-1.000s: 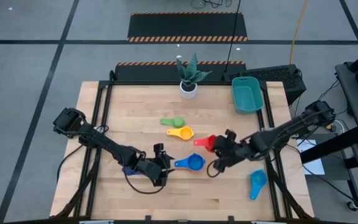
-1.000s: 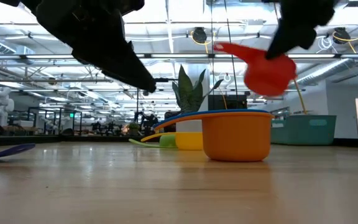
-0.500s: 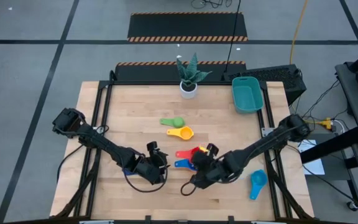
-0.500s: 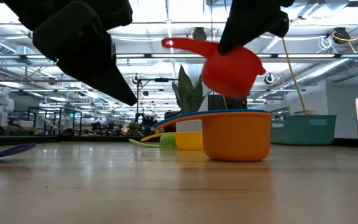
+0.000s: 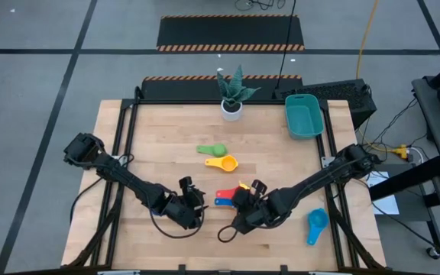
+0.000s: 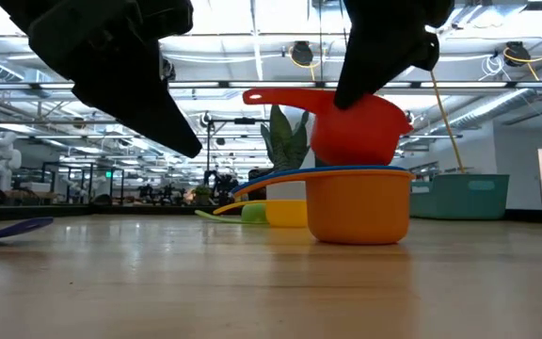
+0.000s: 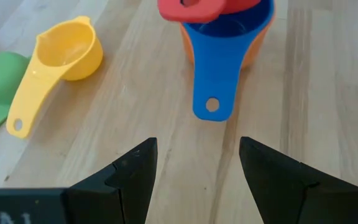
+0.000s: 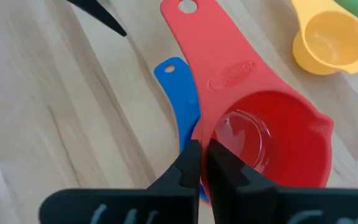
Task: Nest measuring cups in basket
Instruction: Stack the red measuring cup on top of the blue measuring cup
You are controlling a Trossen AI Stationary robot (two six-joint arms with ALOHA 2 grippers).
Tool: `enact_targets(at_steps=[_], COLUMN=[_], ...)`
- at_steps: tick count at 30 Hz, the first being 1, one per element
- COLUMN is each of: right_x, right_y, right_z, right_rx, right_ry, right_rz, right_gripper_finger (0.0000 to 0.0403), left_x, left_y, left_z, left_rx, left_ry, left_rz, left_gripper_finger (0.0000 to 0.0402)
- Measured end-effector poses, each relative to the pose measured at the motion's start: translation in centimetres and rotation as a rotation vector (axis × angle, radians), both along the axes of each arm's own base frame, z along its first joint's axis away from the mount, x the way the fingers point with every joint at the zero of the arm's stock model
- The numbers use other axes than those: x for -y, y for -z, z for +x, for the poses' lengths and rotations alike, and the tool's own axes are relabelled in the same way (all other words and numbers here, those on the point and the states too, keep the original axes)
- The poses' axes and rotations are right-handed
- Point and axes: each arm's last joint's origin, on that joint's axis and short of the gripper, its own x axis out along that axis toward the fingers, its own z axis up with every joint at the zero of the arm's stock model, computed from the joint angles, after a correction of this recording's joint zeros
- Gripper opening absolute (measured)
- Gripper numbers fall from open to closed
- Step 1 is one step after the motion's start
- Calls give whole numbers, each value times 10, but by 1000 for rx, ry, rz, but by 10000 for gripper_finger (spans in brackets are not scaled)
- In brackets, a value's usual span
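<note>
An orange cup [image 6: 358,202] stands on the table with a blue cup [image 7: 219,56] nested in it. The red cup [image 8: 266,137] hangs with its bowl at the rim of the blue one, my right gripper [image 8: 202,163] shut on it. My left gripper [image 7: 194,162] is open just short of the blue handle's free end and touches nothing. Farther back lie the yellow cup [image 5: 222,163] and the green cup [image 5: 211,150]. A light blue cup [image 5: 316,224] lies near the right edge. The teal basket [image 5: 304,114] stands at the far right. My right gripper pinches the red cup's rim [image 8: 211,134] close to where the handle joins, one finger looking inside the bowl and one outside. The fingers slant down from the table's right. The cup is upright with its handle [image 6: 280,96] level; its bowl is at the blue cup's rim.
A potted plant [image 5: 231,95] stands at the far edge. A dark blue handle [image 6: 7,229] lies flat on the table by my left arm. Bare wood stretches along the near edge and the left half.
My right gripper has carried the red cup toward the table's left and down, from beside the blue and orange stack to over it, and the red bowl has come down to the blue cup's rim. My left gripper has stayed open by the blue handle.
</note>
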Motion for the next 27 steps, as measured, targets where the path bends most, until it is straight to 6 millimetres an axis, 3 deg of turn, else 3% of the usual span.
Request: enact_targets(at_steps=[18,27], right_x=[2,2], right_y=[1,25], right_z=[1,-2], right_rx=[-13,1], right_ry=[-40,-52], right_rz=[-28,27], right_gripper_finger=[6,6], left_x=[1,1], left_y=[0,0], left_z=[0,0], left_rx=[-7,-14], left_ry=[33,52], left_rz=[25,45], left_gripper_finger=[230,230])
